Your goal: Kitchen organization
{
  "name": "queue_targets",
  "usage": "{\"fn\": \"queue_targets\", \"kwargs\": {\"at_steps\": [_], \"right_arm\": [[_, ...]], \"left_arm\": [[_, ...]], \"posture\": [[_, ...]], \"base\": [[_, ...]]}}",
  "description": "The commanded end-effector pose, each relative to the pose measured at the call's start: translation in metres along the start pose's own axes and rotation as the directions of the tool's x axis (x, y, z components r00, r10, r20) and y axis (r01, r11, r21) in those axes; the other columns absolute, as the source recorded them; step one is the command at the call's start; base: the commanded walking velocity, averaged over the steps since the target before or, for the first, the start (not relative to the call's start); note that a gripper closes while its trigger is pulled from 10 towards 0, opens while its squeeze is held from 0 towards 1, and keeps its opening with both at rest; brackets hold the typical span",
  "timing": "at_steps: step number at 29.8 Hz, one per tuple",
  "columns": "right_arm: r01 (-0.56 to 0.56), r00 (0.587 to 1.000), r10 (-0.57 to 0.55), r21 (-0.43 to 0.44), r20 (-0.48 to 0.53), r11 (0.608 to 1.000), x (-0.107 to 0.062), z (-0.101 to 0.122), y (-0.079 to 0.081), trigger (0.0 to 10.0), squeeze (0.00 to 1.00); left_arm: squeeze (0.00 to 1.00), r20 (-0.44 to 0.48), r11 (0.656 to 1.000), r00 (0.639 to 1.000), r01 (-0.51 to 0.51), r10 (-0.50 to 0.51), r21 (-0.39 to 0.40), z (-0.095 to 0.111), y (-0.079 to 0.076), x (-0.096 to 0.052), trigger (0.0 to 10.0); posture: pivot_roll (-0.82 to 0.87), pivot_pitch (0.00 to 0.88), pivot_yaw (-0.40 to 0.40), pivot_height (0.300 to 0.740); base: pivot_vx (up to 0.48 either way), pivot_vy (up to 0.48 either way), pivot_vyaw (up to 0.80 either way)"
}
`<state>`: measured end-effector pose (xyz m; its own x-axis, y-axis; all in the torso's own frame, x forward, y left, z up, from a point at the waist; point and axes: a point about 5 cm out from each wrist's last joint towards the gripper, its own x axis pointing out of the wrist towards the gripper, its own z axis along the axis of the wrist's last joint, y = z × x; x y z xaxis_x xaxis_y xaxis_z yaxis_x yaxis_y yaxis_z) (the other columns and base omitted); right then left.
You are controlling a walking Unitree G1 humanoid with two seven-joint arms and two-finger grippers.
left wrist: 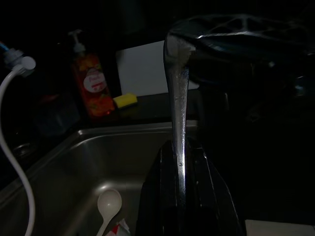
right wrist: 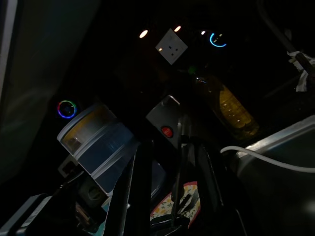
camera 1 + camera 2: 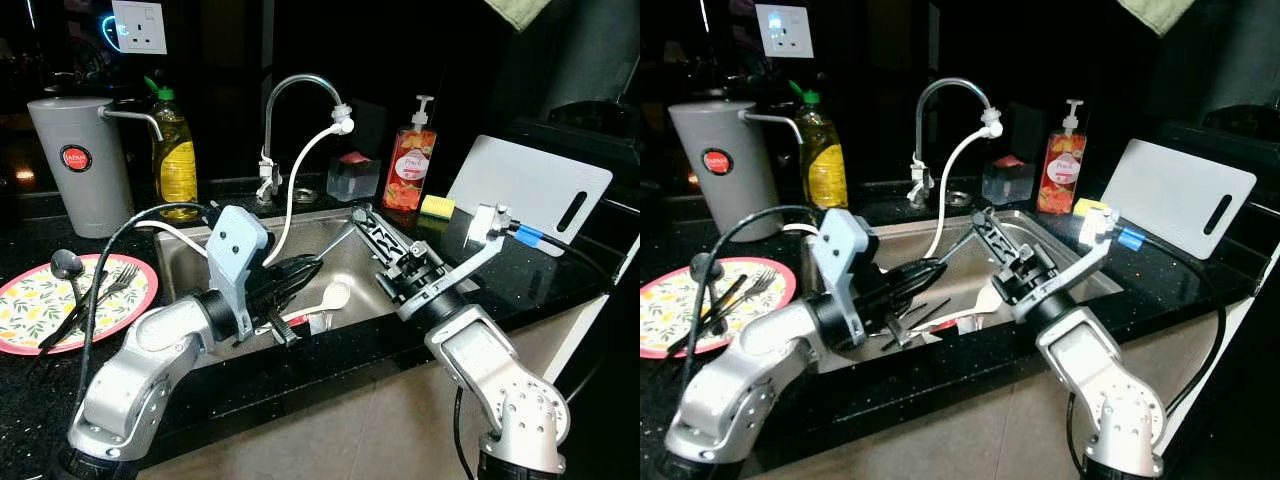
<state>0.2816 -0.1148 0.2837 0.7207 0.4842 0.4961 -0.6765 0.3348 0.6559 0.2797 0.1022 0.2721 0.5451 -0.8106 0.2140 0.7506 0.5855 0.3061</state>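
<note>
My arms are silver, each end effector black. The tabletop (image 3: pixel 560 270) is glossy black with pale speckles, the sink (image 3: pixel 330 250) steel grey. A pink-rimmed plate (image 3: pixel 40 300) carries a yellow and green floral print. The oil bottle (image 3: pixel 175 160) is yellow with a green cap, the soap bottle (image 3: pixel 408 165) orange-red, the sponge (image 3: pixel 437 207) yellow, the cutting board (image 3: pixel 530 185) white, the spoon (image 3: pixel 333 296) cream.

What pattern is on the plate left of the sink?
Floral print with a pink rim; the plate shows best in the left eye view.

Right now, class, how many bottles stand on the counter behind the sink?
2: a yellow oil bottle left of the faucet, beside the grey canister, and a red pump soap bottle right of it. Others may hide in the dark.
</note>
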Motion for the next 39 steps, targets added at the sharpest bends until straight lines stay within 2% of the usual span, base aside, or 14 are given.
{"fn": "queue_targets", "kwargs": {"at_steps": [1,9,10,12,13,14,15,16,25,31,32,35,36,39], "right_arm": [[-0.002,1.000,0.002,0.006,-0.021,1.000,-0.001,-0.003,0.000,10.0,0.00],[0.011,0.998,-0.012,-0.024,-0.058,1.000,-0.003,-0.007,-0.001,9.9,0.00],[0.013,0.998,-0.015,-0.022,-0.060,1.000,-0.003,-0.008,-0.002,6.8,0.00],[0.013,0.998,-0.015,-0.022,-0.060,1.000,-0.003,-0.008,-0.002,6.8,0.00],[0.013,0.998,-0.014,-0.019,-0.062,1.000,-0.003,-0.008,-0.001,4.3,0.00],[0.014,0.998,-0.016,-0.019,-0.063,1.000,-0.004,-0.009,-0.002,2.4,0.00],[0.014,0.998,-0.016,-0.019,-0.063,1.000,-0.004,-0.009,-0.002,2.4,0.00],[0.015,0.998,-0.016,-0.019,-0.062,1.000,-0.004,-0.009,-0.002,0.0,0.00],[0.022,0.998,-0.022,-0.014,-0.056,1.000,-0.005,-0.008,-0.004,0.0,0.00],[0.028,0.998,-0.029,-0.023,-0.049,0.999,-0.005,-0.008,-0.005,0.0,0.00],[0.022,0.997,-0.025,-0.047,-0.066,0.999,-0.005,-0.010,-0.004,10.0,0.00],[0.014,0.995,-0.021,-0.077,-0.093,0.997,-0.003,-0.014,-0.002,10.0,0.00],[0.025,0.997,-0.031,-0.080,-0.077,0.997,-0.003,-0.014,-0.003,10.0,0.00],[0.055,0.997,-0.060,-0.097,-0.051,0.994,-0.002,-0.013,-0.007,10.0,0.00]], "left_arm": [[0.00,0.004,1.000,1.000,0.029,-0.029,0.012,0.001,-0.005,0.005,10.0],[0.00,-0.020,0.999,0.999,0.029,-0.028,0.018,-0.003,-0.006,0.006,10.0],[0.00,-0.023,0.999,0.999,0.026,-0.026,0.018,-0.003,-0.006,0.007,10.0],[0.00,-0.023,0.999,0.999,0.026,-0.026,0.018,-0.003,-0.006,0.007,10.0],[0.00,-0.020,1.000,1.000,0.017,-0.017,0.017,-0.003,-0.004,0.008,10.0],[0.00,-0.021,1.000,1.000,0.012,-0.012,0.021,-0.003,-0.003,0.009,10.0],[0.00,-0.021,1.000,1.000,0.012,-0.012,0.021,-0.003,-0.003,0.009,10.0],[0.00,-0.023,1.000,1.000,0.008,-0.007,0.025,-0.003,-0.002,0.009,10.0],[0.00,-0.044,0.999,0.999,-0.011,0.012,0.042,-0.004,0.000,0.004,10.0],[0.00,-0.036,0.998,0.998,-0.044,0.046,0.040,-0.003,0.005,0.008,10.0],[1.00,-0.016,0.997,0.997,-0.081,0.082,0.011,-0.001,0.009,0.009,10.0],[1.00,0.030,0.991,0.990,-0.135,0.136,-0.023,0.006,0.016,0.007,10.0],[0.00,0.058,0.987,0.986,-0.149,0.153,-0.061,0.013,0.021,0.000,10.0],[0.00,0.080,0.982,0.982,-0.164,0.171,-0.089,0.017,0.027,-0.009,10.0]], "posture": [[-0.09,0.000,-0.085,0.740],[-0.09,0.000,-0.076,0.740],[-0.09,0.000,-0.075,0.740],[-0.09,0.000,-0.075,0.740],[-0.10,0.000,-0.073,0.740],[-0.09,0.000,-0.077,0.740],[-0.09,0.000,-0.077,0.740],[-0.09,0.000,-0.078,0.740],[-0.09,0.000,-0.068,0.740],[-0.08,0.000,-0.076,0.740],[-0.08,0.000,-0.072,0.740],[-0.08,0.000,-0.069,0.740],[-0.07,0.000,-0.061,0.740],[-0.07,0.000,-0.051,0.740]], "base": [[0.000,0.000,0.00],[0.000,0.000,0.00],[0.000,0.000,0.00],[0.000,0.000,0.00],[0.000,0.000,0.00],[0.000,0.000,0.00],[0.000,0.000,0.00],[0.000,0.000,0.00],[0.000,0.000,0.00],[0.000,0.000,0.00],[0.000,0.000,0.00],[0.000,0.000,0.00],[0.000,0.000,0.00],[0.000,0.000,0.00]]}}
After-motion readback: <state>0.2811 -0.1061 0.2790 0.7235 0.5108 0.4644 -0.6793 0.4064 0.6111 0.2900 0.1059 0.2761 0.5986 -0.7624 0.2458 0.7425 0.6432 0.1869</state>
